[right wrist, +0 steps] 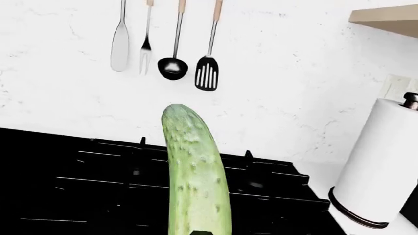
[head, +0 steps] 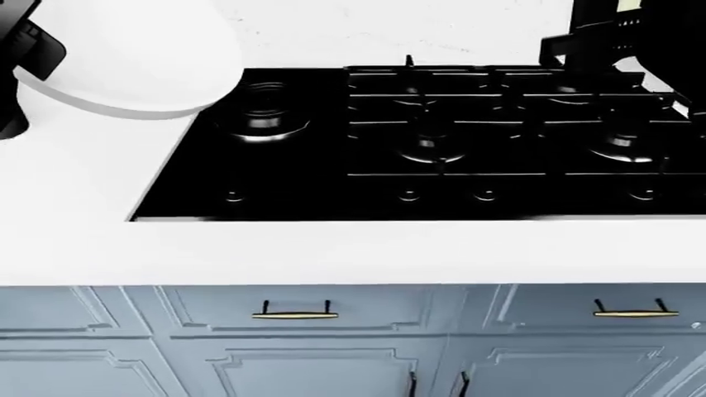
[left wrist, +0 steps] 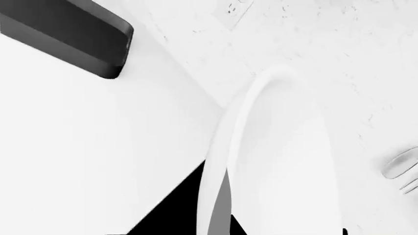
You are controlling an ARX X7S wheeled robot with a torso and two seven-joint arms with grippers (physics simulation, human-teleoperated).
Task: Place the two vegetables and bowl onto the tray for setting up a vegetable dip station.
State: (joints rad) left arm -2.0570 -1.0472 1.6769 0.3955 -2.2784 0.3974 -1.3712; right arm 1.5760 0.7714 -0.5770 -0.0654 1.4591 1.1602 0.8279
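left claw (head: 28, 50) raised at far left; right arm (head: 634, 37) raised at far right.

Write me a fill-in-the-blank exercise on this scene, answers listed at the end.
1. The bumpy green cucumber sticks out from the ____ end effector.
2. The wide white round bowl is lifted by the ____ arm.
3. Under the cucumber lies a black gas ____.
4. ____ utensils hang on the wall.

Answers: right; left; stovetop; four
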